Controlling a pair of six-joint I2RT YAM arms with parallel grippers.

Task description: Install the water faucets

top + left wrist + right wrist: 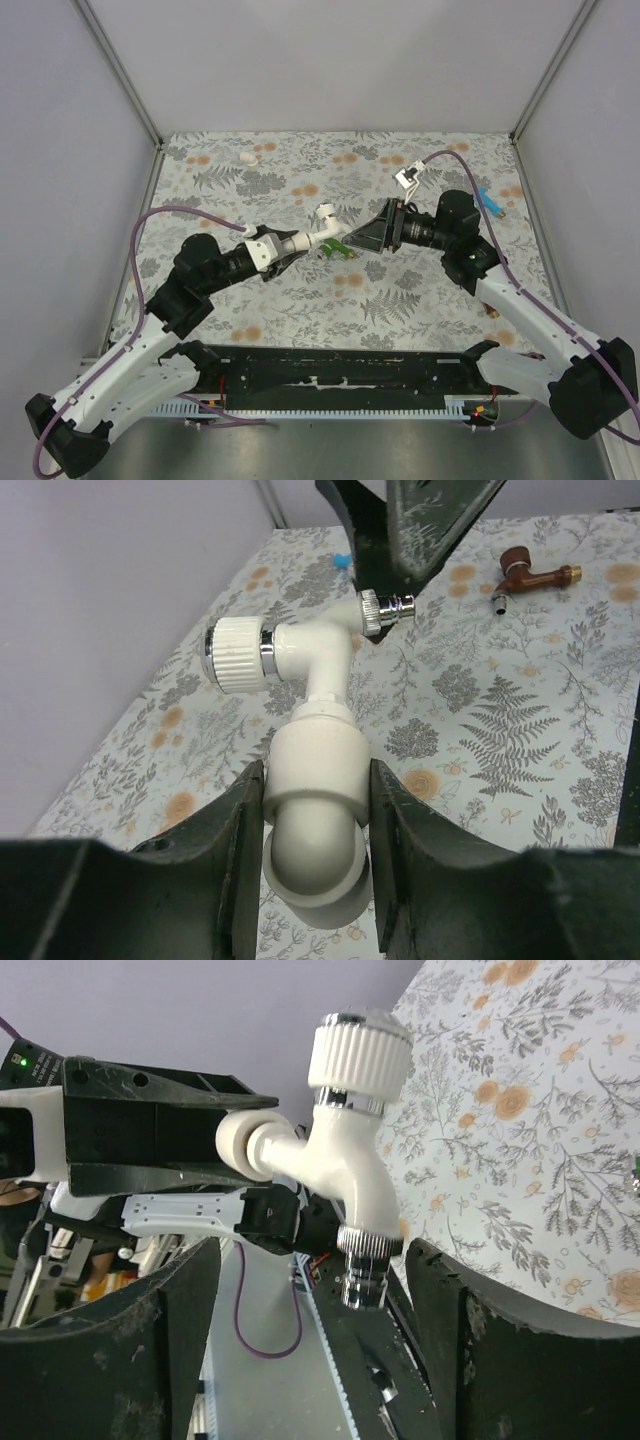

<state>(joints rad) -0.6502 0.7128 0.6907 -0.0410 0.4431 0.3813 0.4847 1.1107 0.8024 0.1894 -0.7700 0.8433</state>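
I am clamping my left gripper (pixel 315 792) on a white pipe elbow (pixel 316 780), with the jaws pressing its round body from both sides. The white faucet (pixel 305 652) is standing out of the elbow's collar, held up off the floral table (pixel 520 740). Its ribbed knob is pointing one way and its chrome spout tip the other.

My right gripper (pixel 312 1260) is standing spread open around that spout tip, and I am seeing a gap on each side between the fingers (pixel 185 1340) and the faucet.

The left wrist camera is showing the reddish-brown faucet (pixel 530 578), lying on the table well beyond the white one.

Only the overhead camera is showing the whole layout. Both arms are meeting at mid-table, a green faucet (pixel 338 248) is lying just below the white one, and a blue faucet (pixel 490 203) is lying near the right wall. The right wrist camera is catching only a green speck at its edge.
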